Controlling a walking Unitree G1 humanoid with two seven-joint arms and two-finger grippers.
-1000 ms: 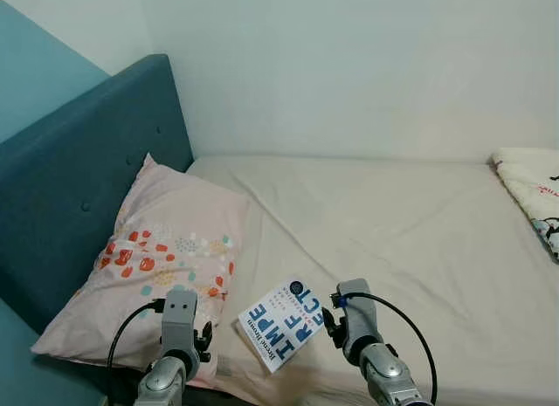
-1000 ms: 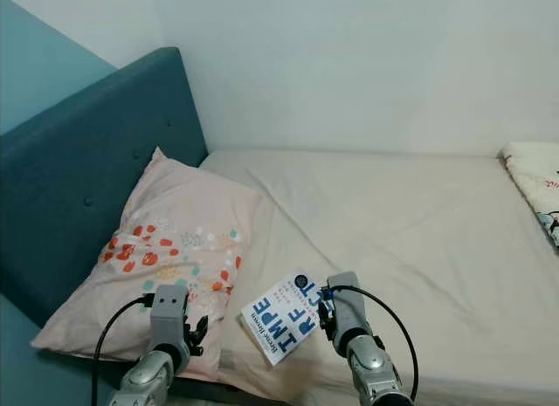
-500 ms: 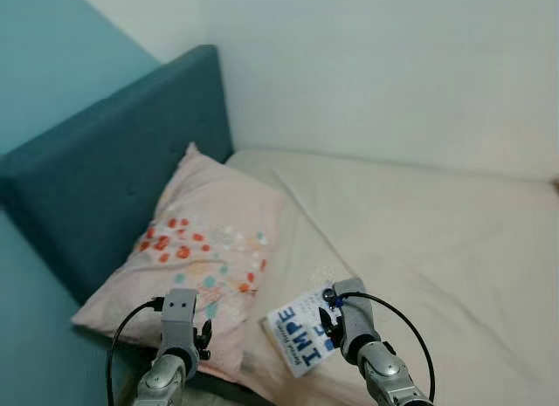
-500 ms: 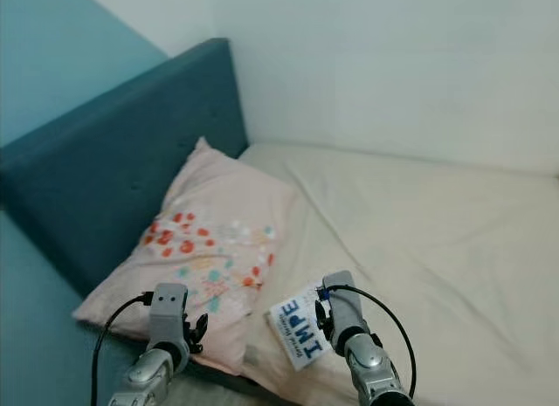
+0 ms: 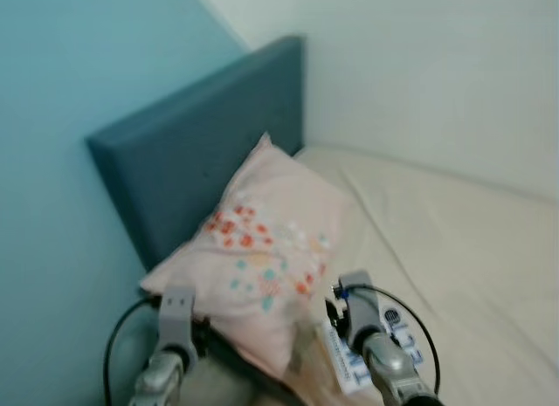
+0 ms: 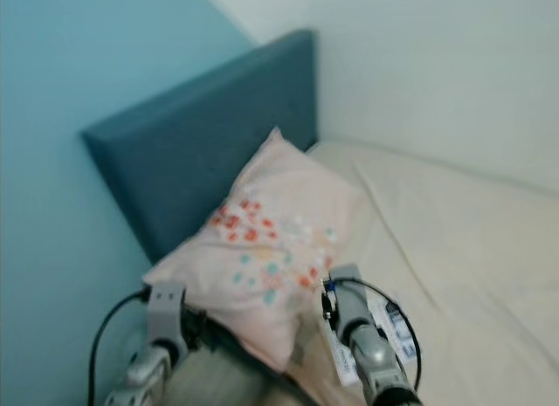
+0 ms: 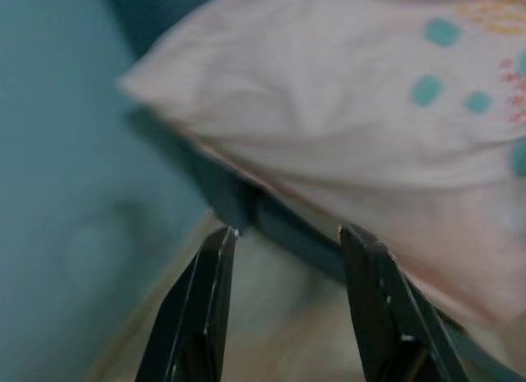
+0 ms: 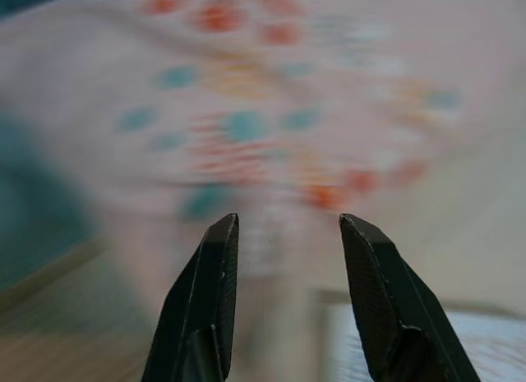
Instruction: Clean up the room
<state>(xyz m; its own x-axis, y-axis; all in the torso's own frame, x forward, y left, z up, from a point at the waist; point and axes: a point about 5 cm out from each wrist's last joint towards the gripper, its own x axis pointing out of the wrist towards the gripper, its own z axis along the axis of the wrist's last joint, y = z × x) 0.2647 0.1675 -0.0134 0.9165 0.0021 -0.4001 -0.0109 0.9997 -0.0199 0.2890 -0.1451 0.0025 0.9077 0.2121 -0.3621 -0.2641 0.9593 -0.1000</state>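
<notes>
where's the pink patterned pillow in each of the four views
Left eye view: pillow mid-frame, leaning on the headboard.
Right eye view: pillow mid-frame, same pose.
Left wrist view: pillow beyond the open left gripper.
Right wrist view: blurred pillow beyond the open right gripper.
Shared landmark: the pillow's red and teal spots.

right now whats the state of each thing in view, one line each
pillow: lying on the bed, leaning against the headboard
book: lying flat on the sheet beside the pillow, closed, not held
headboard: upright against the wall
bed sheet: spread out, lightly wrinkled
left claw: open, holding nothing, near the pillow's corner
right claw: open, holding nothing, pointed at the pillow
</notes>
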